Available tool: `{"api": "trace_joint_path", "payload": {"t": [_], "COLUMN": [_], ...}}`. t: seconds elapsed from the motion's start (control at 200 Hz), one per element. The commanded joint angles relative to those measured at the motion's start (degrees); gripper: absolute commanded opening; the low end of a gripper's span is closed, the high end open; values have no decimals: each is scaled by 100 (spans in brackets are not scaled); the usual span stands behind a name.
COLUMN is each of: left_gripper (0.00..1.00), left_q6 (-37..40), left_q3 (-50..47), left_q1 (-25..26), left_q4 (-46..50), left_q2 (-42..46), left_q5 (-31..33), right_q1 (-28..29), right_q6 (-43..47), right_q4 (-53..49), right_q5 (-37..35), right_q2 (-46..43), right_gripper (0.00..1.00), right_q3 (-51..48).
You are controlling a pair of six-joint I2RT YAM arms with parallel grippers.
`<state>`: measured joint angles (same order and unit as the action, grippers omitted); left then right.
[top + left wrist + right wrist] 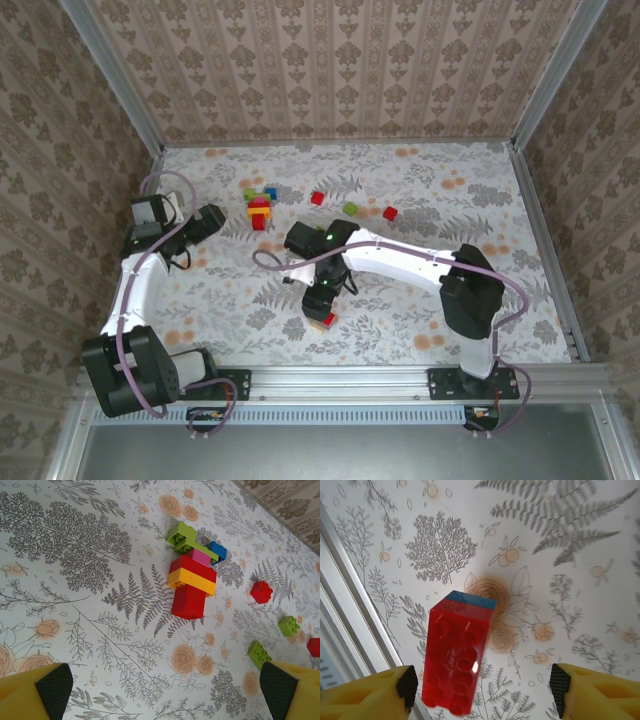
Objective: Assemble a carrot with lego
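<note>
A stack of lego (260, 208) lies flat at the back left of the table: a red brick (189, 601), a yellow-orange one (192, 580), red and magenta (201, 556) ones, with green (182, 536) and blue (218, 550) at its far end. My left gripper (165, 692) (212, 222) hovers open just left of it, holding nothing. My right gripper (483, 686) (322, 300) is open near the table's front edge. Between its fingers, close to the left one, is an oblong red brick (457, 660) (327, 320) with a blue face on its far end; neither pad grips it.
Loose bricks lie right of the stack: a red one (261, 591) (317, 198), two green ones (288, 625) (259, 653) and another red one (314, 646) (390, 213). The aluminium front rail (350, 595) runs close beside the right gripper. Patterned walls enclose the table.
</note>
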<state>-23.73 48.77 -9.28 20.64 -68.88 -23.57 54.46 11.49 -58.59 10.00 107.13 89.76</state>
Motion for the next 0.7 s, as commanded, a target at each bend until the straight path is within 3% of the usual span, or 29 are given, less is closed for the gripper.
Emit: {"api": "trace_joint_path", "payload": {"t": [0.0,0.155,0.495,0.695], "left_gripper": [100,100,100,100], "left_q6": [99,100,96,97], "left_q3": [140,141,148,141], "left_q1": [48,49,49,51], "left_q4": [5,-3,23,20], "left_q2": [-38,-29,-2,-19], "left_q5": [-94,-103,-73,-68], "right_q1": [-241,-882,-2079,-2693], "right_q6": [-182,-416,-38,-346], "right_q4": [79,97,-576,-124], "right_q5": [133,-54,-1241,-1225], "right_q2": [-348,-40,2742,3523], "right_gripper": [74,75,74,73], "right_q3": [284,1007,4253,4974]}}
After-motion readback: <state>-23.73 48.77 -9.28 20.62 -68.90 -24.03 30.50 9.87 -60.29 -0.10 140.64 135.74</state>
